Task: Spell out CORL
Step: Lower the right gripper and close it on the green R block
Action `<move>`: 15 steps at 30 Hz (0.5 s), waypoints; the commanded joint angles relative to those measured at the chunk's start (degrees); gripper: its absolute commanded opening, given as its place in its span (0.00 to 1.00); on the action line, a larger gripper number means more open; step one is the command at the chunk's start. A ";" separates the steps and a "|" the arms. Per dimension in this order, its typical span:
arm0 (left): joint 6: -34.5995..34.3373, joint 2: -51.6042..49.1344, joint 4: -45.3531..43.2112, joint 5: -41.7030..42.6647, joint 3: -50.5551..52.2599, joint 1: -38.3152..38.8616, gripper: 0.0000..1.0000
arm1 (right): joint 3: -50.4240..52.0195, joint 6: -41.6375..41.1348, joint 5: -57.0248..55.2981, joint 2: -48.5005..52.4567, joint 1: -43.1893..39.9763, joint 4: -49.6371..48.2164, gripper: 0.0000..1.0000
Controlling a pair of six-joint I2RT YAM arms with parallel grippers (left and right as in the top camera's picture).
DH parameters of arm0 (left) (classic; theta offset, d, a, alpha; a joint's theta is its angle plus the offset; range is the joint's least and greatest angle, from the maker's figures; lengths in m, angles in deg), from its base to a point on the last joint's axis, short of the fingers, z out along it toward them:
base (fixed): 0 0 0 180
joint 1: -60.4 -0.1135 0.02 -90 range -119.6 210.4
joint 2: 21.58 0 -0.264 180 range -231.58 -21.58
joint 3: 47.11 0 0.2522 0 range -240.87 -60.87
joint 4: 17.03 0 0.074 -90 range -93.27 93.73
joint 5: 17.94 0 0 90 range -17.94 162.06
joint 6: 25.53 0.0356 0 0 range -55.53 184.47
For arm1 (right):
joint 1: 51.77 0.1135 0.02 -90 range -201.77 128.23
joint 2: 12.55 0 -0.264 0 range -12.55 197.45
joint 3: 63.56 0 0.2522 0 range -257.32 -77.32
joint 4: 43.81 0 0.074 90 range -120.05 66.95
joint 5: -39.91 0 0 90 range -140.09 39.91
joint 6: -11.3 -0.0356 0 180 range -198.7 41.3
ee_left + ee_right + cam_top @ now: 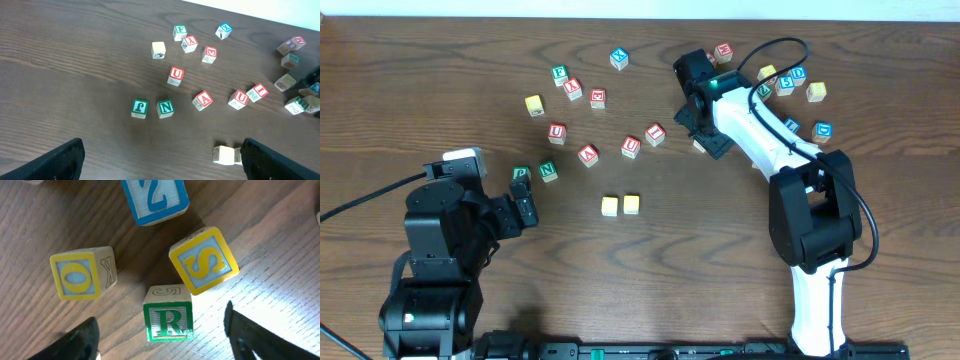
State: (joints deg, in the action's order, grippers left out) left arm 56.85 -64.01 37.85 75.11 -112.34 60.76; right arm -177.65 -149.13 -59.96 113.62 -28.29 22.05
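A green R block (pixel 168 314) sits on the table between the open fingers of my right gripper (pixel 160 332), which hovers over it without touching. A yellow O block (pixel 80 275), a yellow S block (pixel 204 260) and a blue Z block (pixel 156 199) lie close around it. In the overhead view the right gripper (pixel 705 128) covers most of this cluster. Two pale yellow blocks (pixel 610 205) (pixel 632 204) stand side by side at mid-table; their letters are unreadable. My left gripper (pixel 525 208) is open and empty, left of them.
Several loose letter blocks lie scattered across the far half of the table, among them a green N (pixel 165 108), a red U (pixel 175 75), a red A (pixel 202 100) and a blue X (pixel 619 58). More blue and yellow blocks (pixel 798 80) lie beyond the right arm.
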 commanded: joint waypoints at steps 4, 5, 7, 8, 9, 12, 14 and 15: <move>0.50 0.20 0.02 -0.50 -1.38 -0.31 0.98 | -1.01 -1.97 -2.01 0.52 0.07 1.07 0.71; 0.50 0.20 0.02 -0.50 -1.38 -0.31 0.98 | -0.98 -1.97 -2.03 0.61 0.07 1.14 0.72; 0.50 0.20 0.02 -0.50 -1.38 -0.31 0.98 | -0.94 -1.97 -2.19 1.14 0.02 1.09 0.72; 0.50 0.20 0.02 -0.50 -1.38 -0.31 0.98 | -0.94 -1.97 -2.19 1.40 -0.04 1.09 0.72; 0.50 0.20 0.02 -0.50 -1.38 -0.31 0.98 | -0.94 -1.97 -2.14 1.60 -0.22 1.09 0.72; 0.50 0.20 0.02 -0.50 -1.38 -0.31 0.98 | -0.94 -1.95 -2.14 2.43 -0.61 1.14 0.69; 0.50 0.20 0.02 -0.50 -1.38 -0.31 0.98 | -0.92 -1.95 -2.16 2.62 -0.85 1.14 0.63; 0.50 0.20 0.02 -0.50 -1.38 -0.31 0.98 | -0.92 -1.95 -2.16 2.78 -0.96 1.11 0.61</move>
State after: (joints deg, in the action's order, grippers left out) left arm 56.85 -64.01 37.85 75.13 -112.34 60.78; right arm -177.67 -150.40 -60.61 115.06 -28.48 22.90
